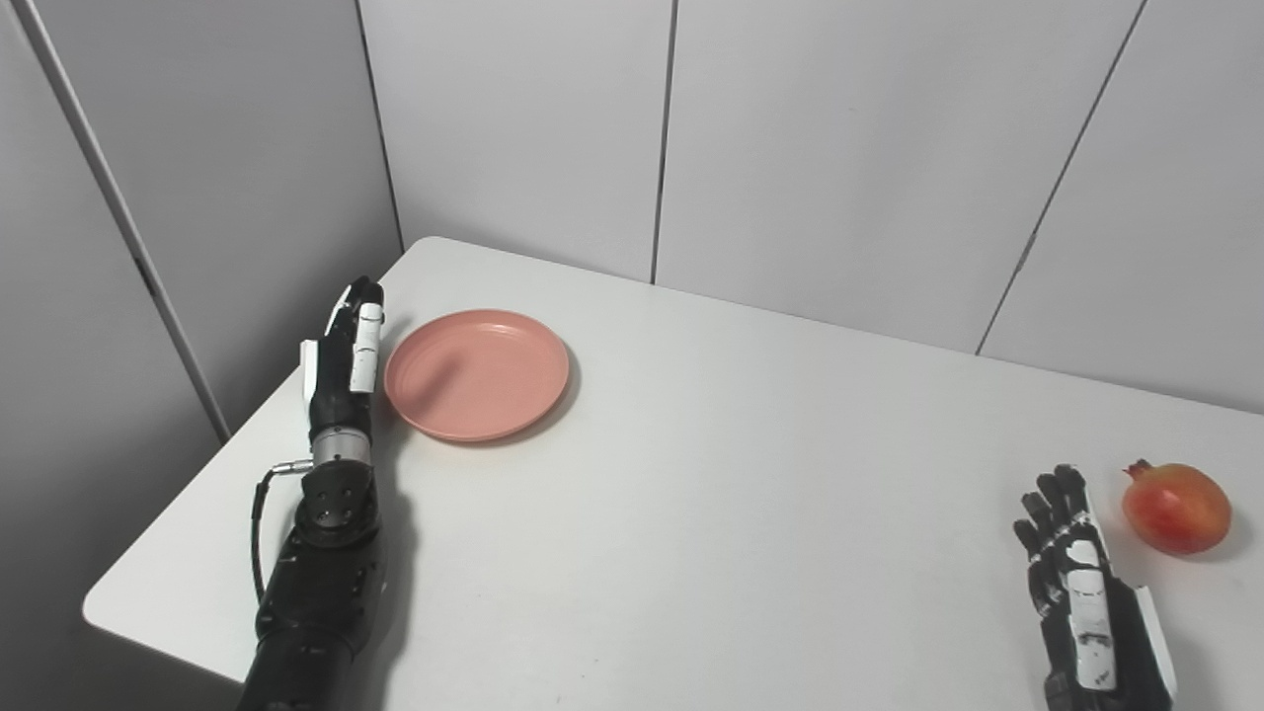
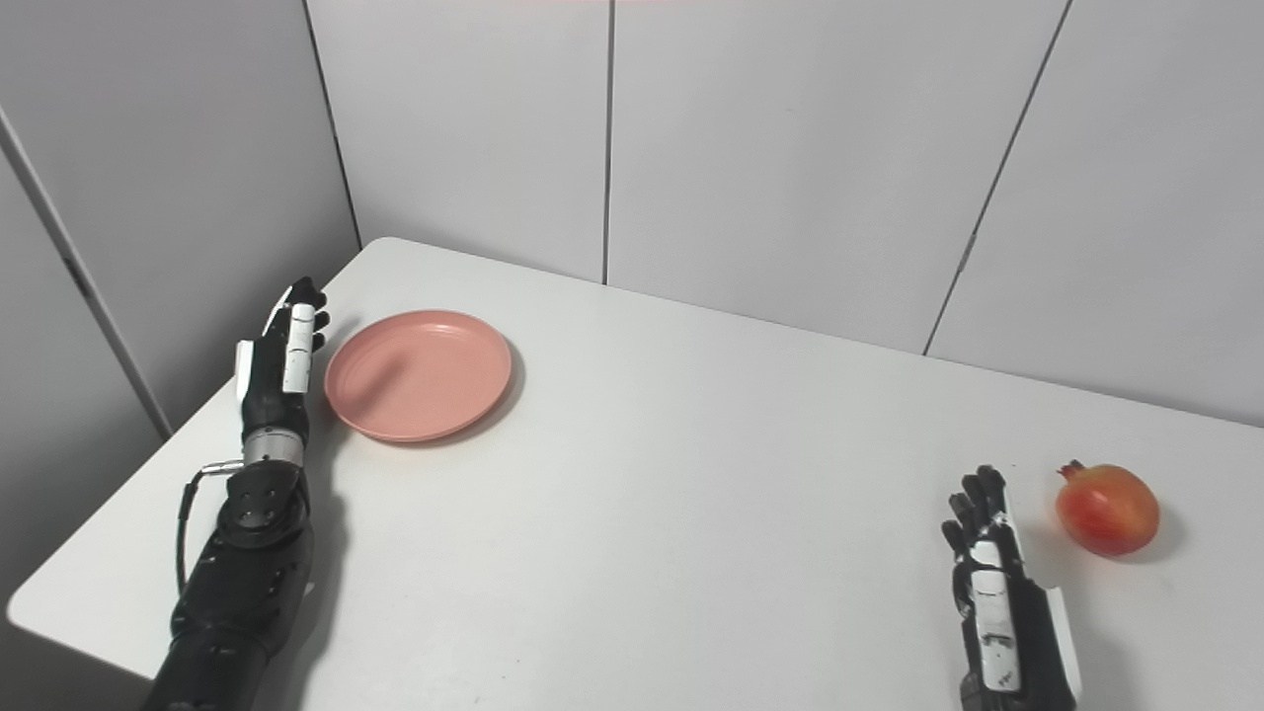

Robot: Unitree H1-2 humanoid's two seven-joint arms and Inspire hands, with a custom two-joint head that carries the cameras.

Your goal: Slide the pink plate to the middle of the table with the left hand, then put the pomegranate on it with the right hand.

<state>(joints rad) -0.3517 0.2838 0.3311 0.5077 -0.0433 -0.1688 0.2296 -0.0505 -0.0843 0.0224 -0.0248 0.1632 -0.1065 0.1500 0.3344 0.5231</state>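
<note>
The pink plate (image 1: 477,373) lies flat on the white table (image 1: 711,513), in its far left part. My left hand (image 1: 346,355) stands edge-up just left of the plate's rim, fingers straight and together, holding nothing; I cannot tell if it touches the rim. The red-orange pomegranate (image 1: 1176,508) sits at the right side of the table. My right hand (image 1: 1071,568) rests open and empty a little left of and nearer than the pomegranate, apart from it. Both also show in the right eye view: plate (image 2: 419,374), pomegranate (image 2: 1107,508).
Grey wall panels (image 1: 839,148) close off the table's far side and the left. The table's left edge runs just beside my left forearm (image 1: 321,573).
</note>
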